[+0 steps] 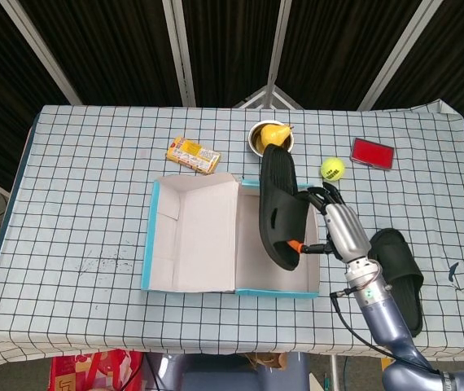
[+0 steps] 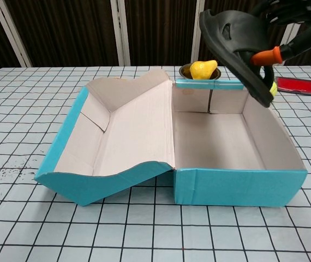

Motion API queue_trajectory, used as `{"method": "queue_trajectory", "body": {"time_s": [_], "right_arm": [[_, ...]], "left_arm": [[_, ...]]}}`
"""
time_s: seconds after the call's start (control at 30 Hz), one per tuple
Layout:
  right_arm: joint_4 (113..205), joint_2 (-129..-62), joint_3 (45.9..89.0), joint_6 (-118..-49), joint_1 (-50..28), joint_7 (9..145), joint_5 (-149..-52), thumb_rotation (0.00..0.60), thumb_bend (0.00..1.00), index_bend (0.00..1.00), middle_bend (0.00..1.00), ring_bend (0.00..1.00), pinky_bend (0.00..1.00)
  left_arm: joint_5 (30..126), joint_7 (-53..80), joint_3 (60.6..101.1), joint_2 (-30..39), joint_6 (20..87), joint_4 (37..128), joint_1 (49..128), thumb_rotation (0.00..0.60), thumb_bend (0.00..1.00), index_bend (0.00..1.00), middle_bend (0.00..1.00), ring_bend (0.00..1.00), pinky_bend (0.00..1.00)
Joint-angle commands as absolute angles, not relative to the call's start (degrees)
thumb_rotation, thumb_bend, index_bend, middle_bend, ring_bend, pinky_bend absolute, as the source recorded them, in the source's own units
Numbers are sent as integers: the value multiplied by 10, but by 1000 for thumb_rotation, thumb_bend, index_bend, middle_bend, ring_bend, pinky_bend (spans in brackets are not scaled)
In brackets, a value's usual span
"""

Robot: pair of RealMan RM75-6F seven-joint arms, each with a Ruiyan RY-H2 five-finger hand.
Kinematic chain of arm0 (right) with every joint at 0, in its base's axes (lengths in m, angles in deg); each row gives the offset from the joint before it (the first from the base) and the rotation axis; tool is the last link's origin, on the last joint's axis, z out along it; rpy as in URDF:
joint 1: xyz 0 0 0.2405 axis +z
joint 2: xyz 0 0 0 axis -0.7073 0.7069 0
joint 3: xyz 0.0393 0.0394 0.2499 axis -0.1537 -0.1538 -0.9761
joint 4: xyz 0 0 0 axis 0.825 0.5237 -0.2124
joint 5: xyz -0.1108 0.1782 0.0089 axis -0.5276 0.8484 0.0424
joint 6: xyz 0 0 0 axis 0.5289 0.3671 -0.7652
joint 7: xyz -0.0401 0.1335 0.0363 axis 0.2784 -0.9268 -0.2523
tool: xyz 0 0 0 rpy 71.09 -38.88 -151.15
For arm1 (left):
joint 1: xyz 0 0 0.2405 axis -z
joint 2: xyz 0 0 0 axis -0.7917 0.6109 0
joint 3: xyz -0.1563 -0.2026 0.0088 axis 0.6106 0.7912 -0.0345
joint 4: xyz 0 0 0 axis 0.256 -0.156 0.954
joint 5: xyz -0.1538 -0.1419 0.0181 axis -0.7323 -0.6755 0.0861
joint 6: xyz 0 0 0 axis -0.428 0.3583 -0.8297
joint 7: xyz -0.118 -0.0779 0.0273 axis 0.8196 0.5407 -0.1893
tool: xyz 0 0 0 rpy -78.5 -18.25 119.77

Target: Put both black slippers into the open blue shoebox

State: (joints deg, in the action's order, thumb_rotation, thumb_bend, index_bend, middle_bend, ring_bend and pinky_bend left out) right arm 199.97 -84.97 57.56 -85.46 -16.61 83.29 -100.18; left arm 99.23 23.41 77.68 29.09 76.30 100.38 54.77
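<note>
One black rubber slipper is held by the right hand, fingers curled round its edge, above the open blue cardboard shoebox; the second black slipper lies on the checked tablecloth, right of the box

Checked table bears shoebox, slipper, snack packet, bowl, ball.
</note>
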Motion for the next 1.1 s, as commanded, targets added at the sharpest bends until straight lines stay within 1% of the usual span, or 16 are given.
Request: {"method": "queue_trajectory", "body": {"time_s": [0.03,0.3,0.43,0.57,0.67,0.9,1.1], "right_arm": [[2006,-869,585,-873,-158,865,-984,600,214,426,468,173,0],[2026,-874,617,-919,-178,913,-979,600,222,436,488,180,0],[2052,-858,635,-933,-195,917,-985,600,247,464,509,193,0],[2081,-836,642,-932,-203,920,-974,600,276,474,515,197,0],[2115,-803,636,-917,-198,934,-928,600,317,474,515,197,0],[2198,-730,605,-871,-168,933,-778,600,348,474,518,201,0],[2198,-721,590,-852,-148,905,-734,600,356,474,522,204,0]], "left_arm": [[990,238,778,291,760,1002,548,600,382,8,0,0,68],[989,244,778,292,758,1000,549,600,382,10,0,0,68],[991,242,777,292,757,1003,550,600,382,10,0,0,68],[992,239,777,292,759,1005,549,600,382,10,0,0,68],[992,237,776,292,758,1006,549,600,382,10,0,0,68],[992,238,777,292,758,1005,550,600,382,10,0,0,68],[995,238,776,293,760,1005,549,600,382,10,0,0,68]]}}
